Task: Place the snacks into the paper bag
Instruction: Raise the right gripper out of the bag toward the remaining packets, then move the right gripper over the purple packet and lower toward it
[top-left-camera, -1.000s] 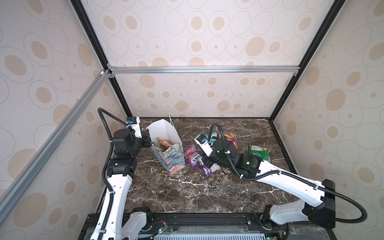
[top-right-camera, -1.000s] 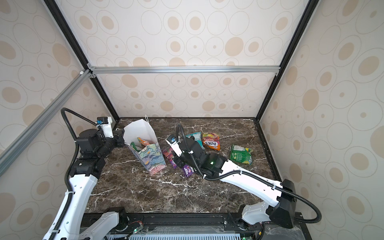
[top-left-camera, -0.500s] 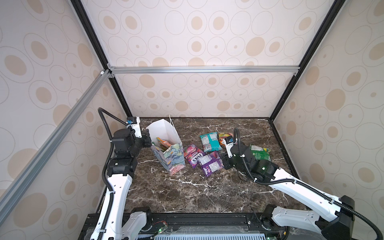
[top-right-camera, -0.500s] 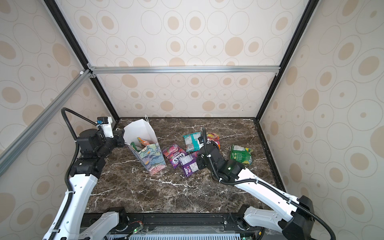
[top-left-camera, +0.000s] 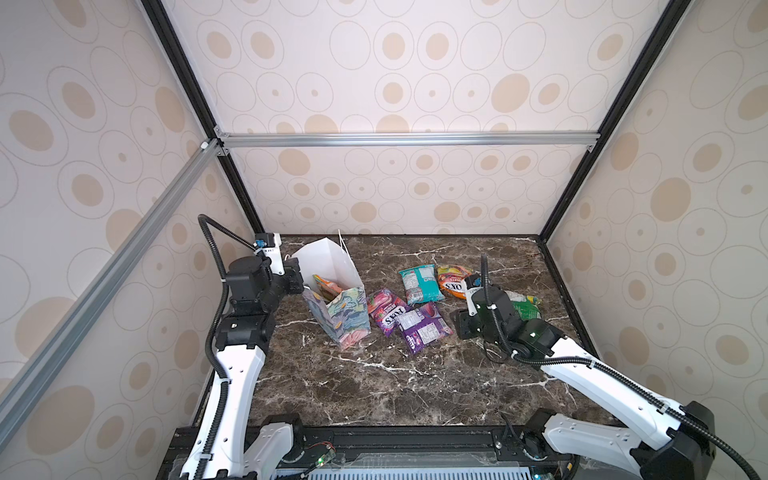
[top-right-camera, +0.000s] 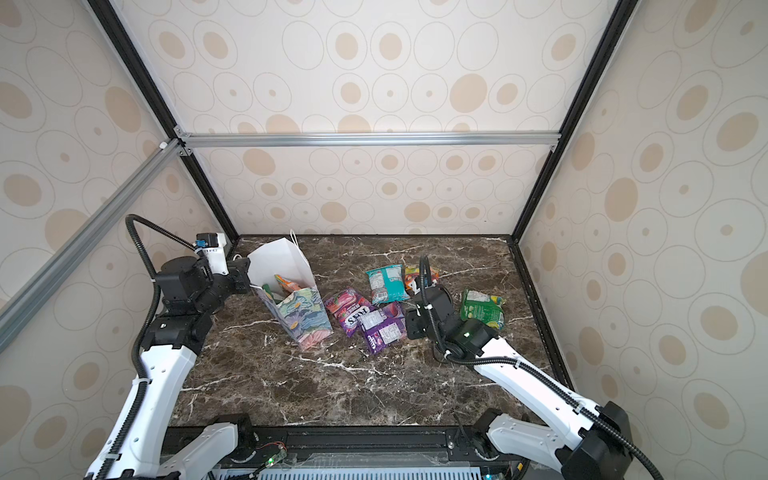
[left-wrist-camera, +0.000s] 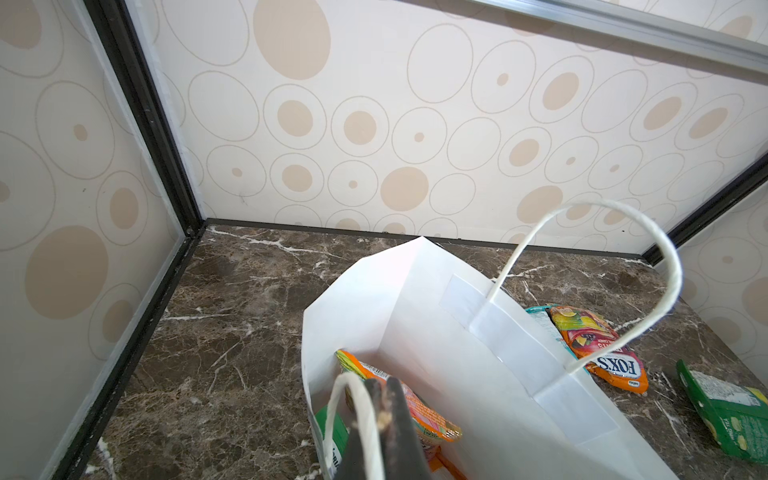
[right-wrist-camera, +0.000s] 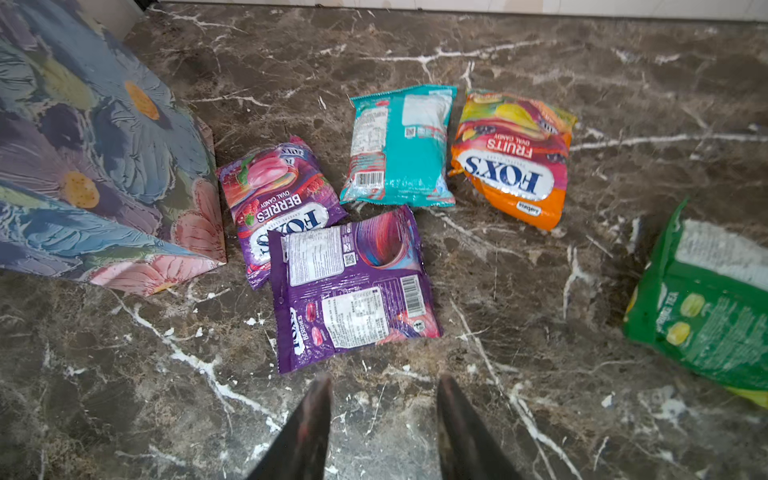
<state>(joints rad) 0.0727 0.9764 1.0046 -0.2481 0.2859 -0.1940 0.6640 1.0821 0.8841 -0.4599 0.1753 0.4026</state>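
Beside the purple packet (right-wrist-camera: 353, 286), right arm (top-left-camera: 582, 368) stretches low.

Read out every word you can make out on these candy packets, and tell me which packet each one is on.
"FOX'S", "FRUITS", "OVAL CANDY": orange packet
"FOX'S", "BERRIES", "OVAL CANDY": pink-red packet
"FOX'S", "BERRIES": purple packet
"SPRING TEA": green packet
Teal packet: print too small to read, as is the fine print elsewhere.

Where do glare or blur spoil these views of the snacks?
Right wrist view: centre sharp, purple packet glossy, green packet softer at the edge, right pincer tips blurred. Left wrist view: left pincer blurred, paper bag interior bright. Both top views: evenly lit.
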